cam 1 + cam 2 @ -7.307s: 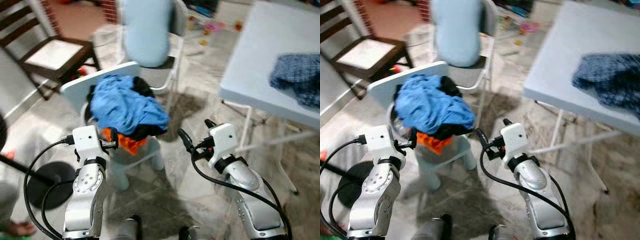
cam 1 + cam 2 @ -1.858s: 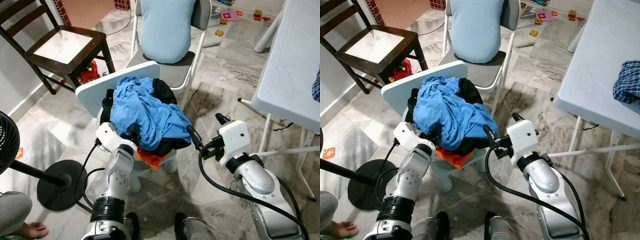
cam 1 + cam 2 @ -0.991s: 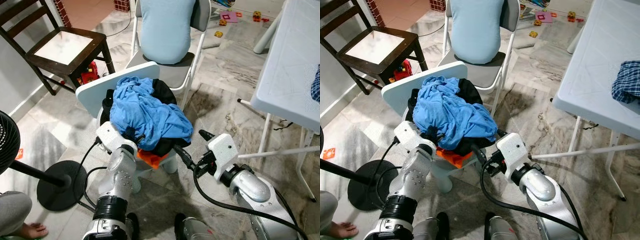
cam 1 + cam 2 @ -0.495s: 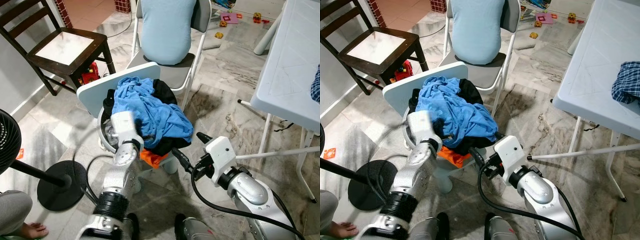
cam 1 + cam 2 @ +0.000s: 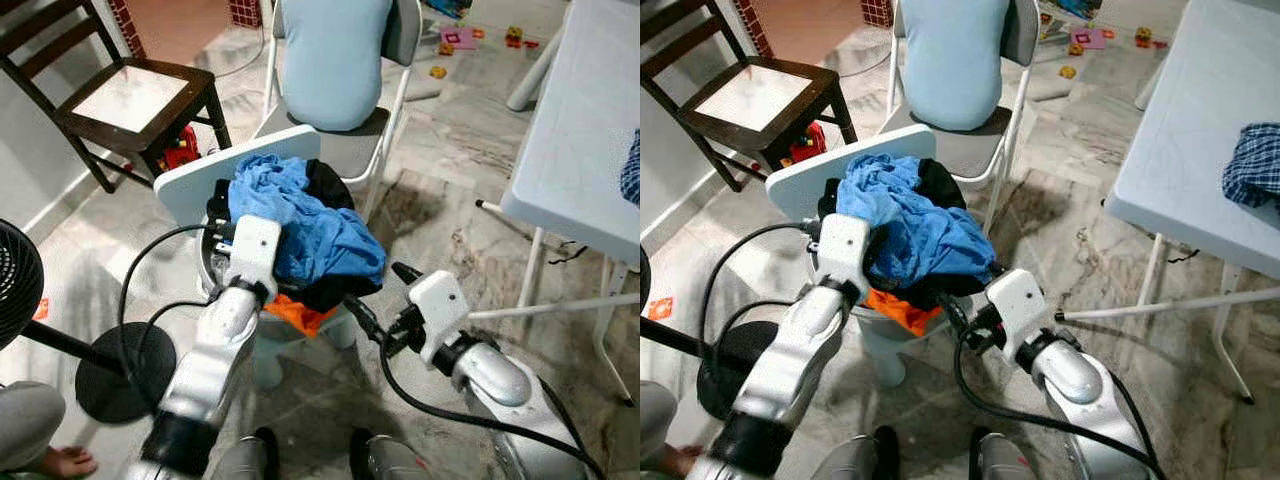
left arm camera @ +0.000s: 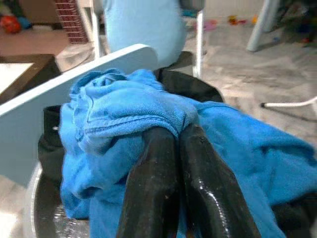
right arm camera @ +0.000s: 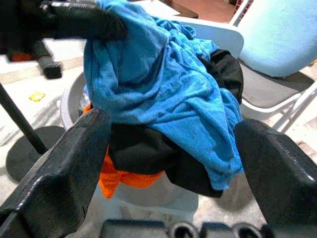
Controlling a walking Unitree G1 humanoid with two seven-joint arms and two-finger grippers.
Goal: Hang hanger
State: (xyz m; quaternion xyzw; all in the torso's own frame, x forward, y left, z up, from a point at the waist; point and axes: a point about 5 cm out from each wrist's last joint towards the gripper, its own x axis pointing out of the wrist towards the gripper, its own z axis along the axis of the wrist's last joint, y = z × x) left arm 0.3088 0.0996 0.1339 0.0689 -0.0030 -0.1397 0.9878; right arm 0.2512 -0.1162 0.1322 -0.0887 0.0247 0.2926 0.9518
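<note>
No hanger is in sight. A heap of clothes sits in a metal basin [image 6: 42, 208] on a small white stool: a blue garment [image 5: 310, 225] on top, a black one [image 5: 325, 185] behind it and an orange one [image 5: 295, 315] underneath. My left gripper [image 6: 176, 130] is shut, its tips pressed into a fold of the blue garment at the heap's left side; I cannot tell whether cloth is pinched. My right gripper [image 5: 375, 292] stands wide open, low at the heap's front right, a short way from it.
A white panel [image 5: 190, 180] leans behind the basin. Beyond it stands a grey folding chair [image 5: 395, 95] holding a light blue shape. A dark wooden chair [image 5: 130, 95] is at the far left, a fan base [image 5: 120, 370] at the near left, a white table [image 5: 585, 130] on the right.
My left arm has moved in from beside the basin, bringing its gripper up against the blue garment. My right gripper has come in closer to the heap's front right.
</note>
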